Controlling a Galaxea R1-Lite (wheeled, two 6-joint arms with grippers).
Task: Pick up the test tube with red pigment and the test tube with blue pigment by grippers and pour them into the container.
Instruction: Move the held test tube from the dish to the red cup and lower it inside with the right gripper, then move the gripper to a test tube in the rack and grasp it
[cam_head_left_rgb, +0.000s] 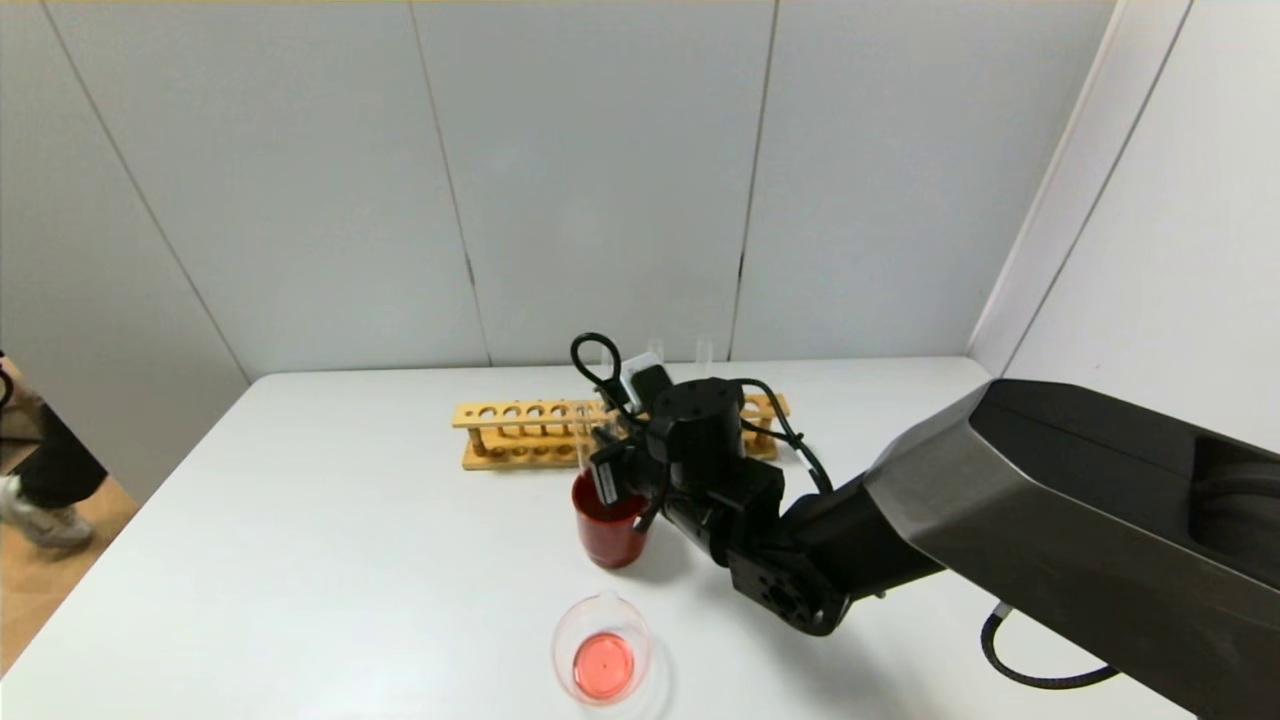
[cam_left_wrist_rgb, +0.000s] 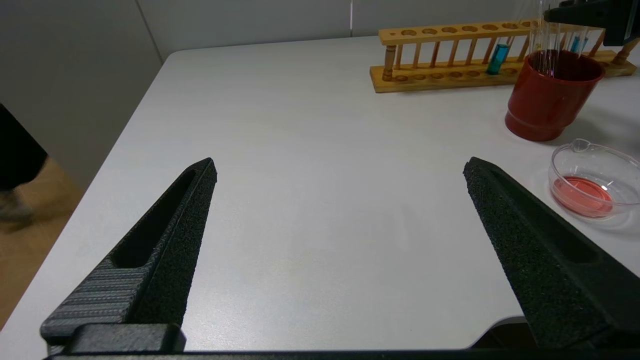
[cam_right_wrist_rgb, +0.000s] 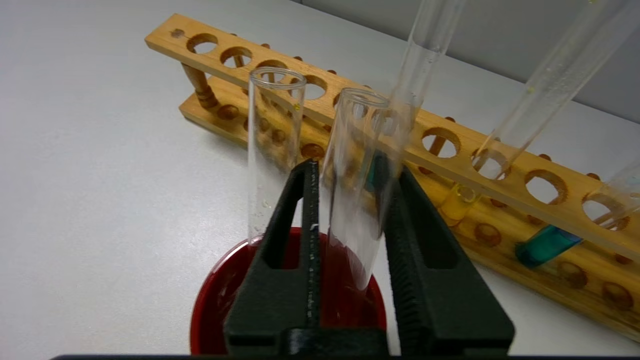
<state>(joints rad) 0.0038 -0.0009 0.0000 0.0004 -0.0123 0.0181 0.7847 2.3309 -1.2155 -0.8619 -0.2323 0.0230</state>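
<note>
My right gripper (cam_head_left_rgb: 605, 462) hangs over a dark-red cup (cam_head_left_rgb: 610, 535). Its fingers are open a little around an empty clear test tube (cam_right_wrist_rgb: 352, 200), whose bottom dips into the cup, with a gap showing on one side. No red pigment shows in any tube. The container (cam_head_left_rgb: 603, 660), a low clear beaker near the front edge, holds red liquid. The test tube with blue pigment (cam_left_wrist_rgb: 498, 58) leans in the wooden rack (cam_head_left_rgb: 520, 432). My left gripper (cam_left_wrist_rgb: 340, 170) is wide open over bare table, holding nothing.
A second empty tube (cam_right_wrist_rgb: 275, 150) stands in the cup (cam_right_wrist_rgb: 220, 295). The rack (cam_right_wrist_rgb: 450, 135) also holds a yellow-bottomed tube (cam_right_wrist_rgb: 457, 202) and a darker teal one (cam_right_wrist_rgb: 545, 245). A person's leg (cam_head_left_rgb: 50, 470) shows beyond the table's left edge.
</note>
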